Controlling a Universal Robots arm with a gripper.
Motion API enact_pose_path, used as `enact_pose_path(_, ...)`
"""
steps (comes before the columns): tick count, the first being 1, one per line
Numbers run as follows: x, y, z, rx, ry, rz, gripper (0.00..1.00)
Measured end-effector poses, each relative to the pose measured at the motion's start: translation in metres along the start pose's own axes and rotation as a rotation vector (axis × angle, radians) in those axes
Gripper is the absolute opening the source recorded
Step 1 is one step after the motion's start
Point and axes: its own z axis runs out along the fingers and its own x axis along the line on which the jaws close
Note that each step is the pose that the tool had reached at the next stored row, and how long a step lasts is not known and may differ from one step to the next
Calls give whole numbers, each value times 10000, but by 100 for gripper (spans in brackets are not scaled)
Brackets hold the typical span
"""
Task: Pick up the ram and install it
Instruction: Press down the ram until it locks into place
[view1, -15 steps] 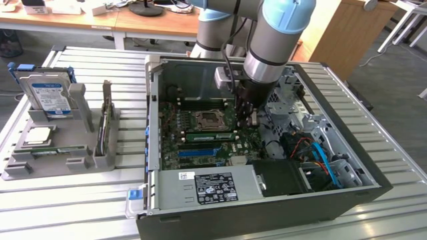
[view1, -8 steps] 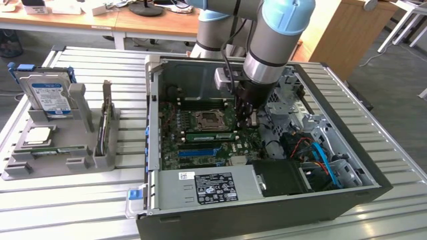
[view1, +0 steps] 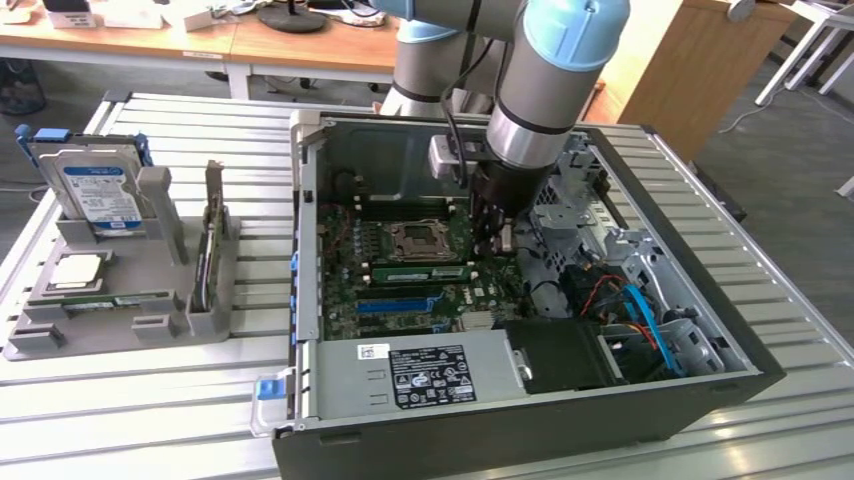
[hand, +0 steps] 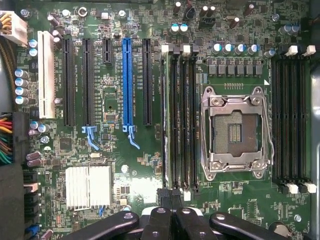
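Note: found ram (view1: 420, 272) standing on edge in a slot near CPU socket (hand: 235, 131). Saw gripper (hand: 168, 202) closed, gripping nothing, set over ram's end; judged this a downward press to seat it fully.

Landmark: slatted metal bench (view1: 120, 420), pale grey, ribs running lengthwise. Soft glare on the ribs at its near corner, on the exterior view's right; light even.

Behind the bench: 2 light-brown wooden desktops (view1: 147, 45) meeting at a seam, on white legs. On them sit a black round stand base (view1: 291, 18) and small white boxes (view1: 131, 15).

Off the bench's far corner, on the exterior view's right: wooden cabinet side (view1: 701, 70), same light brown. Beyond it, slanted white furniture legs (view1: 797, 55).

Floor (view1: 794, 170): grey, smooth, alongside the bench on the exterior view's right and under the desks.

Dark mesh bin (view1: 16, 88) on the floor off the bench's far corner, on the exterior view's left.
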Motion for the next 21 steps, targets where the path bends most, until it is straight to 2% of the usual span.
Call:
enact_pose_path(11,3,0,53,0,-1,0,11)
enact_pose_path(21,-22,0,63,1,-2,1,11)
